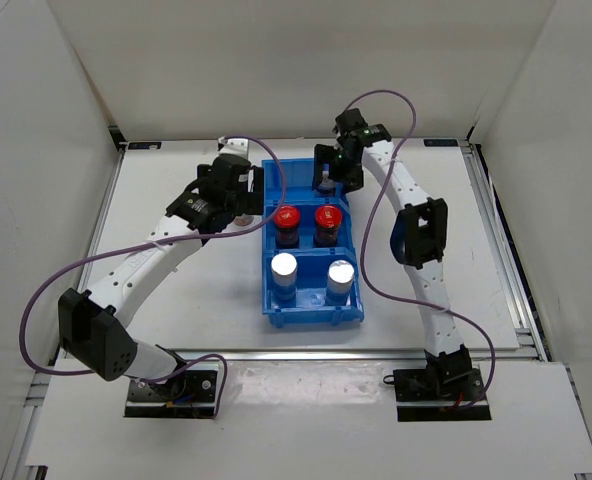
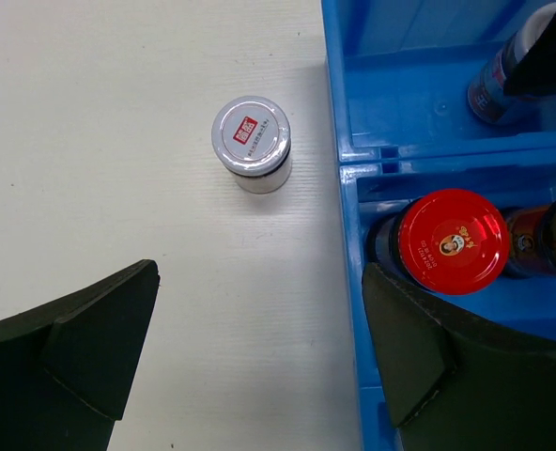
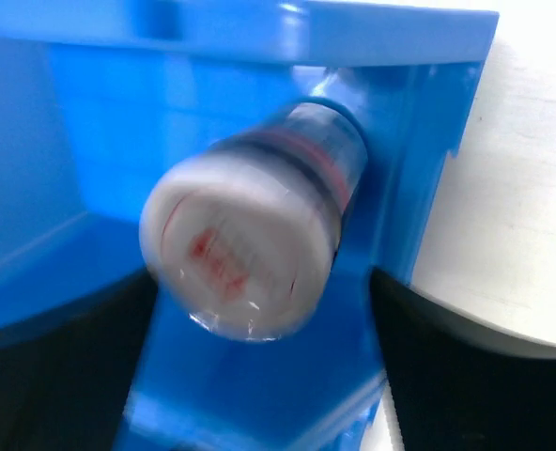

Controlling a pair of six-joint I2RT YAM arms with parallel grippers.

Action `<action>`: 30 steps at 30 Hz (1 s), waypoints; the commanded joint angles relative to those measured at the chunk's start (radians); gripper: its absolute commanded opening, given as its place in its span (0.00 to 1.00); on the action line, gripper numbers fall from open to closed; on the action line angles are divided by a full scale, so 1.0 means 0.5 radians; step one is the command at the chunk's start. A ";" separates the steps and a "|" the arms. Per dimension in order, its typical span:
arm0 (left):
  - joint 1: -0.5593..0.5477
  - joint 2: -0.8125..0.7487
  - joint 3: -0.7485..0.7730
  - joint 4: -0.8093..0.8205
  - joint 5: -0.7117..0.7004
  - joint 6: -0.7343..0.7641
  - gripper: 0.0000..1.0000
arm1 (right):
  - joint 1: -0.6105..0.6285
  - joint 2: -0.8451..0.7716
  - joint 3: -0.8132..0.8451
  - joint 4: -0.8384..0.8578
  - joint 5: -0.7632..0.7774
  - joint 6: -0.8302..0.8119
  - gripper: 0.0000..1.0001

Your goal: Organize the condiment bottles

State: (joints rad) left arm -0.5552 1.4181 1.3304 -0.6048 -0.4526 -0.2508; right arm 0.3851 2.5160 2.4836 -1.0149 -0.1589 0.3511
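Observation:
The blue bin (image 1: 264, 262) holds two red-capped bottles (image 1: 286, 215) (image 1: 327, 216) in its middle compartment and two silver-topped bottles (image 1: 284, 265) (image 1: 341, 271) in the near one. My right gripper (image 1: 328, 168) hangs over the far compartment. A pale bottle with a printed lid (image 3: 245, 249) leans there between its fingers, with a gap on the right side, so the jaws stand open. Another printed-lid bottle (image 2: 251, 141) stands on the table left of the bin. My left gripper (image 2: 259, 301) is open well above it, its right finger over the bin wall (image 2: 348, 188) beside a red cap (image 2: 454, 241).
White walls enclose the table on the left, back and right. The left arm's purple cable loops over the table's left side, and the right arm's cable arcs over the bin's right edge. The bin's far compartment (image 2: 419, 85) has bare floor beside the leaning bottle.

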 commanded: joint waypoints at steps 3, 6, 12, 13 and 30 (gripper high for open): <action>0.009 -0.044 -0.010 0.084 -0.070 0.014 1.00 | -0.015 -0.286 0.126 -0.102 0.029 0.104 1.00; 0.009 -0.063 -0.010 0.132 -0.113 0.014 1.00 | -0.037 -0.427 0.077 -0.130 -0.023 0.129 1.00; 0.214 0.053 0.033 0.151 0.187 -0.062 1.00 | -0.098 -0.813 -0.101 -0.130 -0.023 0.080 1.00; 0.263 0.139 0.069 0.151 0.333 -0.090 1.00 | -0.098 -0.899 -0.132 -0.130 -0.053 0.062 1.00; 0.487 0.952 0.453 0.412 0.614 -0.060 1.00 | -0.328 -1.372 -0.629 -0.148 -0.305 -0.067 1.00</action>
State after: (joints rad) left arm -0.3294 1.8912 1.4853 -0.4381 -0.1490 -0.2745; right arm 0.2283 1.8717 2.1624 -1.0924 -0.2760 0.3393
